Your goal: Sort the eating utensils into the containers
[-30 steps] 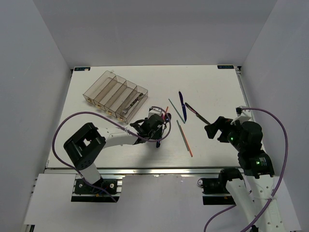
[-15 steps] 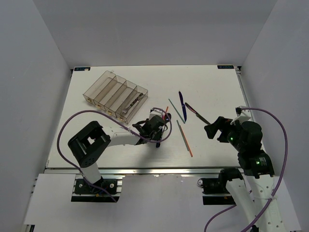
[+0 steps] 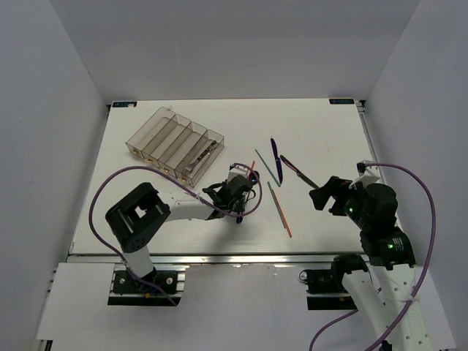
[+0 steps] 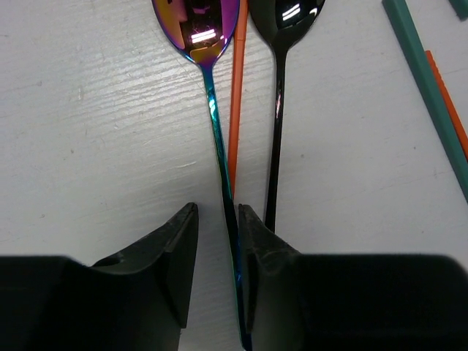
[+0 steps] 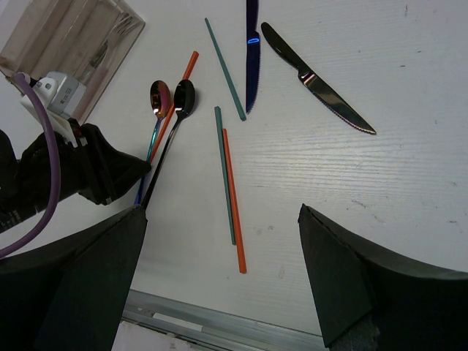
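My left gripper (image 4: 218, 219) is low on the table, its jaws narrowly open around the handle of the pink iridescent spoon (image 4: 197, 29). The handle lies against the right finger, with a gap to the left one. An orange chopstick (image 4: 235, 95) and a dark spoon (image 4: 289, 18) lie just right of it. In the top view the left gripper (image 3: 241, 196) is right of the smoky tray (image 3: 157, 131). My right gripper (image 5: 221, 219) is wide open and empty above a green and orange chopstick pair (image 5: 232, 197).
A blue knife (image 5: 252, 58), a dark knife (image 5: 318, 80) and a green chopstick (image 5: 224, 69) lie just right of the middle of the table. The tray's rightmost compartment holds a fork. The table's metal front edge (image 5: 219, 325) is close below the right gripper.
The left arm's elbow has shifted a little right and its gripper has edged slightly toward the spoons. The right arm has not moved.
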{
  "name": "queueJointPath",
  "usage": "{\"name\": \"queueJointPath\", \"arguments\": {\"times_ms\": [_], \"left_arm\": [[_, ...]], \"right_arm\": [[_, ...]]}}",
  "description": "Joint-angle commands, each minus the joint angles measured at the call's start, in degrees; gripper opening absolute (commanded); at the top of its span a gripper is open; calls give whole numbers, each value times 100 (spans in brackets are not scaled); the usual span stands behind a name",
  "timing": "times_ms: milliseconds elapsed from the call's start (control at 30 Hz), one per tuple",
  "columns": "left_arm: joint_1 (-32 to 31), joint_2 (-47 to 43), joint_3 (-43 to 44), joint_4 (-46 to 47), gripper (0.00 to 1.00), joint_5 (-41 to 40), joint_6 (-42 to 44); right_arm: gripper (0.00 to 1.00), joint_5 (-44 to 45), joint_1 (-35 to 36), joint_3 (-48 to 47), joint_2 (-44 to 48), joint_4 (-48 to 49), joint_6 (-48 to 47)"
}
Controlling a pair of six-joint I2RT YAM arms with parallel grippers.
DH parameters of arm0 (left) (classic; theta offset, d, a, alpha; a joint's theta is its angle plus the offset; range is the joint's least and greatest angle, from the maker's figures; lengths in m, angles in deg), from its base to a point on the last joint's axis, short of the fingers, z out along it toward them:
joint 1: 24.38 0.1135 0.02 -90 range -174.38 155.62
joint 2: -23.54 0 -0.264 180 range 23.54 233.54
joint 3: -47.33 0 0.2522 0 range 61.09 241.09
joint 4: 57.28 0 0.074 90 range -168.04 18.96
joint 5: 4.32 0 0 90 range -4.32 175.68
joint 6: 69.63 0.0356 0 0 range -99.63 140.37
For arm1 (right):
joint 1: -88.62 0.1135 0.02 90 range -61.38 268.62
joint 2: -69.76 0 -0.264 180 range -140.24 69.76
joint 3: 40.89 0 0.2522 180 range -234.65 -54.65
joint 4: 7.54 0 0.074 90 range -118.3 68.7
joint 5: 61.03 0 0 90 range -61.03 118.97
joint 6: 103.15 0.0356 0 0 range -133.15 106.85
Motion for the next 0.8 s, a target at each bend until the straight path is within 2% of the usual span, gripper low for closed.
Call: {"name": "queueJointPath", "arguments": {"times_ms": [0, 167, 300, 333, 467, 500, 533, 767], "left_arm": [[-34, 98, -112, -407, 37, 207, -3], [-43, 160, -191, -557, 26, 436, 14], [-86, 283, -68, -811, 3, 454, 155], [-104, 344, -51, -873, 0, 445, 182], [-104, 397, -173, -829, 0, 462, 182], [-104, 432, -165, -873, 4, 445, 191], [-104, 467, -156, -882, 0, 462, 208], [-104, 494, -94, -1023, 0, 419, 366]], "right_arm": [[89, 59, 35, 21, 53, 228, 14], [89, 59, 35, 13, 62, 219, 14], [89, 85, 43, 21, 80, 228, 14], [89, 85, 35, 21, 80, 228, 14], [89, 85, 43, 13, 88, 219, 14], [89, 85, 43, 13, 88, 219, 14], [89, 85, 43, 13, 97, 219, 14], [89, 94, 43, 13, 97, 219, 14]]}}
